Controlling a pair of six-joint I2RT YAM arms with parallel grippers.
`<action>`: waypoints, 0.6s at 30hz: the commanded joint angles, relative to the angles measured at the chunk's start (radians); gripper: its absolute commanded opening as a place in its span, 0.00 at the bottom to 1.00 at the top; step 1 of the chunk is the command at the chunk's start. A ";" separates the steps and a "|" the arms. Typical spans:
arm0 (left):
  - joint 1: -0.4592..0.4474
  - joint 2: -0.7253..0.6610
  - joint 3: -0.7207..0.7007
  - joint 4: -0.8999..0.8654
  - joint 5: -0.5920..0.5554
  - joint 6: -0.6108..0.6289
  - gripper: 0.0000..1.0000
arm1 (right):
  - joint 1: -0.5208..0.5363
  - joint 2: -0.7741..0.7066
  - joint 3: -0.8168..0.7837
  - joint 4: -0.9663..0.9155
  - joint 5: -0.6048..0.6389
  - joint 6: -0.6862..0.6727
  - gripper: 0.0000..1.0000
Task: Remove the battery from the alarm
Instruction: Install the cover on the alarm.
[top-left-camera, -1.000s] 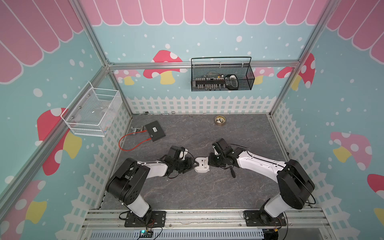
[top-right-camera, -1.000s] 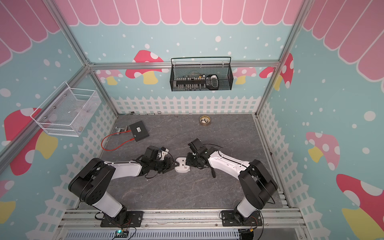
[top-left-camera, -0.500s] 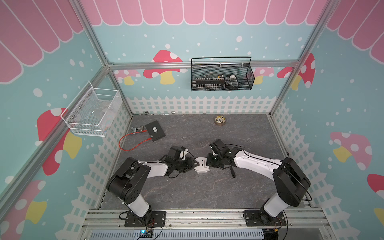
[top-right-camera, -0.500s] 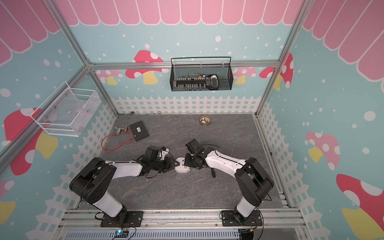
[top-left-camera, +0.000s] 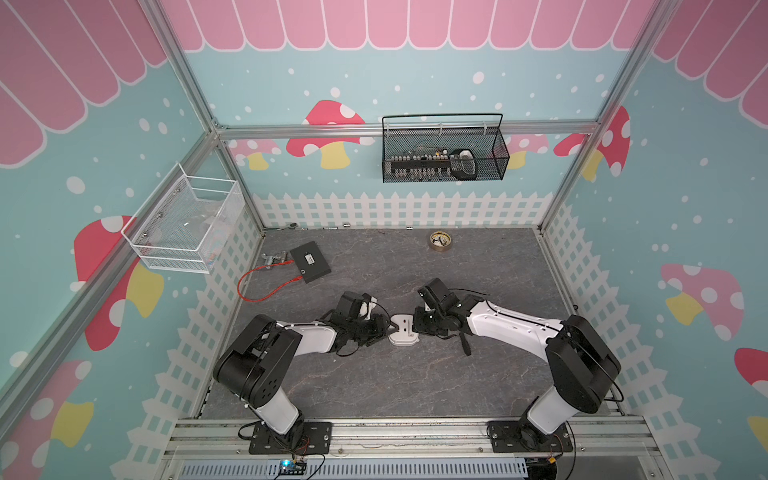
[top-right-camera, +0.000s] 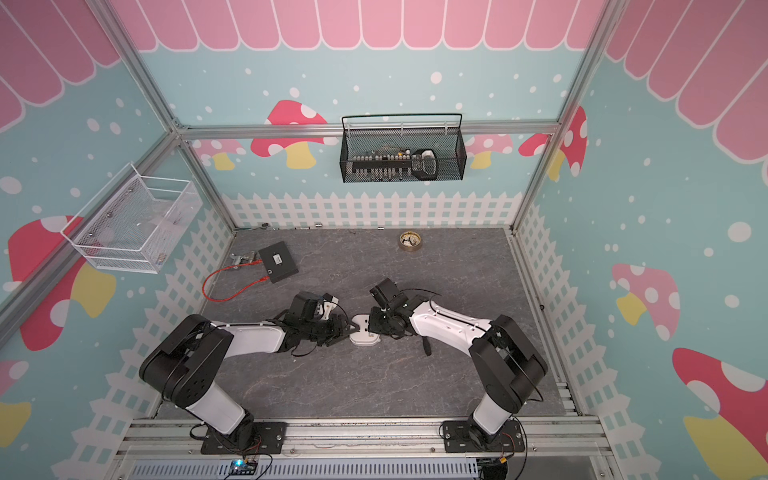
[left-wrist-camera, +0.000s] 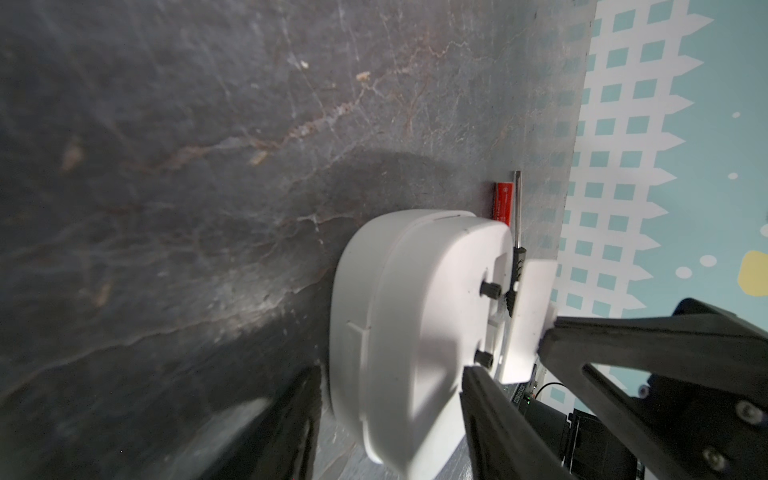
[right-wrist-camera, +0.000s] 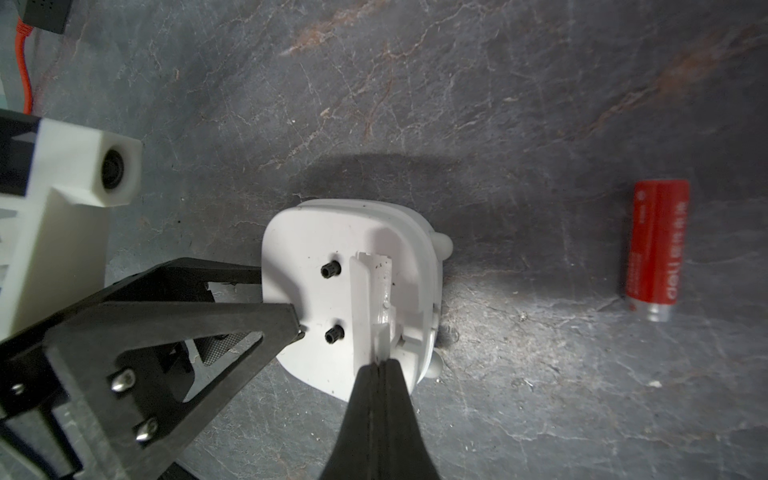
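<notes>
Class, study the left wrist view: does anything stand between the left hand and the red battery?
Yes: the alarm, clasped in the left hand, stands directly between them. The battery lies on the mat beyond it, beside the screwdriver.

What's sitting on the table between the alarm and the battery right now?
Nothing. In the right wrist view the grey table between the alarm and the battery is bare, with only a shadow across it.
</notes>
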 joint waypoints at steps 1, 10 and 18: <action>-0.003 0.006 0.017 0.011 -0.005 -0.004 0.57 | 0.025 0.002 -0.024 -0.002 0.016 0.020 0.00; -0.003 0.001 0.017 0.013 -0.005 -0.007 0.57 | 0.029 -0.007 -0.045 0.018 0.018 0.050 0.00; -0.003 0.003 0.018 0.017 0.001 -0.009 0.57 | 0.030 -0.002 -0.037 0.026 0.029 0.053 0.00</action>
